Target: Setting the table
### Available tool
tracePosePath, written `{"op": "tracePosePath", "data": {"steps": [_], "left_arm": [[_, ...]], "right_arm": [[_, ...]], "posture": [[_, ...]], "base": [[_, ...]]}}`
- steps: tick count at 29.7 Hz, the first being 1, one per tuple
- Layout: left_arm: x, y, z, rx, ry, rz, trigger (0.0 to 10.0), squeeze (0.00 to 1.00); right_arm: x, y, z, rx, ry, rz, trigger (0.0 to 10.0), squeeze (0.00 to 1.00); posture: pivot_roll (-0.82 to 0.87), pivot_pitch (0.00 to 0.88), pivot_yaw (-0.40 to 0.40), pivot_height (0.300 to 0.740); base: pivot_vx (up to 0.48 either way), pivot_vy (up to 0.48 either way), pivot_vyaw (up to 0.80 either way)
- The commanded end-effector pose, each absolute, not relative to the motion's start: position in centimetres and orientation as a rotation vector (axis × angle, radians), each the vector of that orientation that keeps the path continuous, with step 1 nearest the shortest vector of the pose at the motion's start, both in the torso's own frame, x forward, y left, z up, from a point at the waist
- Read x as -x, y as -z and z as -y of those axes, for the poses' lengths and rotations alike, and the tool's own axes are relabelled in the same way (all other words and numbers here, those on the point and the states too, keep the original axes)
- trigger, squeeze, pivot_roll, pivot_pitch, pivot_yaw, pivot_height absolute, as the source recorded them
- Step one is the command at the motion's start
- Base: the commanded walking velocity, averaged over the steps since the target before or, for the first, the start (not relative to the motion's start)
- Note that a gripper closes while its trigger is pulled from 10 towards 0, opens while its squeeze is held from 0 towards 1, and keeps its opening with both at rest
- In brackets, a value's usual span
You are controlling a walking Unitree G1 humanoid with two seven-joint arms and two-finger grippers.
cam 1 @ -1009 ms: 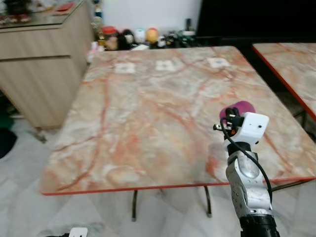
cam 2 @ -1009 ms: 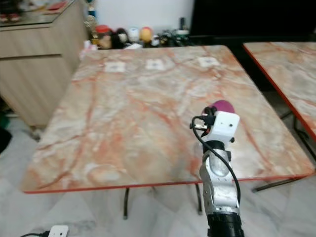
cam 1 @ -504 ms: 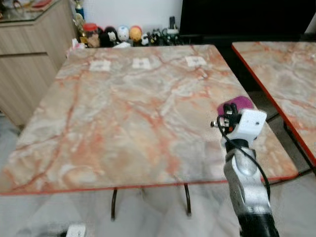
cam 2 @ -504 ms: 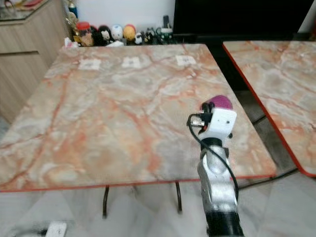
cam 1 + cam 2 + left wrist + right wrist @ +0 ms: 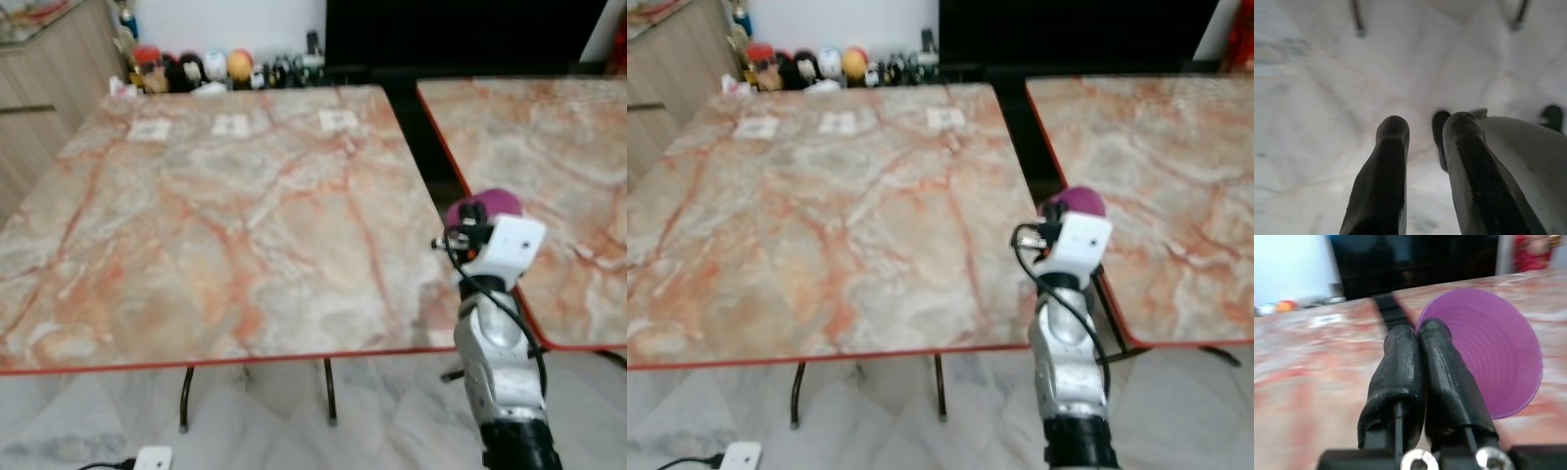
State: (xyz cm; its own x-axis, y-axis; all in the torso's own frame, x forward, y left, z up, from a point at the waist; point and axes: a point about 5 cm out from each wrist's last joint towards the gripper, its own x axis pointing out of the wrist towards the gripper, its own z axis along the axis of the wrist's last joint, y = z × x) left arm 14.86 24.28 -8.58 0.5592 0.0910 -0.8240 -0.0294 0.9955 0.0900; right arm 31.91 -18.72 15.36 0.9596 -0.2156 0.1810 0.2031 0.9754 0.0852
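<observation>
Seen from the head camera: right gripper (image 5: 468,217) raised at the gap between two marbled tables, fingers clamped on the rim of a purple cup (image 5: 490,205) held aloft, not yet set down. Just to the fingers' left, the near corner of the larger surface (image 5: 216,225), bare but for three small pale cards (image 5: 231,124) far beyond the fingers near its back edge; to the fingers' right, the second surface (image 5: 549,186), equally close. Beyond the larger surface, a row of small figurines (image 5: 206,67) against the wall; at the bottom of the view, a white part of the left gripper. Seen from the right wrist: fingers (image 5: 1400,377) pressed together, pinching the cup wall, the cup's mouth turned back toward the camera, its long axis running roughly along the fingers. Nothing between cup and either surface. Seen from the left wrist: left gripper (image 5: 1422,142) hanging over pale floor tiles, fingers slightly parted and grasping nothing, well away from the cup.
</observation>
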Motion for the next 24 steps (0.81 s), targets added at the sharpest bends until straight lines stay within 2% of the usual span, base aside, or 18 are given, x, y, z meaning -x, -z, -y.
{"op": "tracePosePath", "data": {"steps": [1, 22, 24], "left_arm": [[-14.28, 8.67, -24.84, -0.082, -0.079, -0.999, 10.0, 0.00], [-14.22, 8.68, -24.86, -0.081, -0.080, -0.999, 10.0, 0.00], [-14.15, 8.71, -24.88, -0.074, -0.089, -1.003, 10.0, 0.00]], "right_arm": [[-32.09, -15.83, 18.10, -0.080, 0.199, 0.211, 10.0, 0.00], [-32.26, -15.96, 18.78, -0.072, 0.225, 0.216, 10.0, 0.00], [-32.27, -15.89, 18.86, -0.071, 0.228, 0.214, 10.0, 0.00]], "posture": [[-0.07, 0.037, 0.018, 0.740], [-0.07, 0.040, 0.018, 0.740], [-0.07, 0.041, 0.018, 0.740]], "base": [[0.000, -0.439, 0.00], [0.000, -0.435, 0.00], [0.000, 0.000, 0.00]]}}
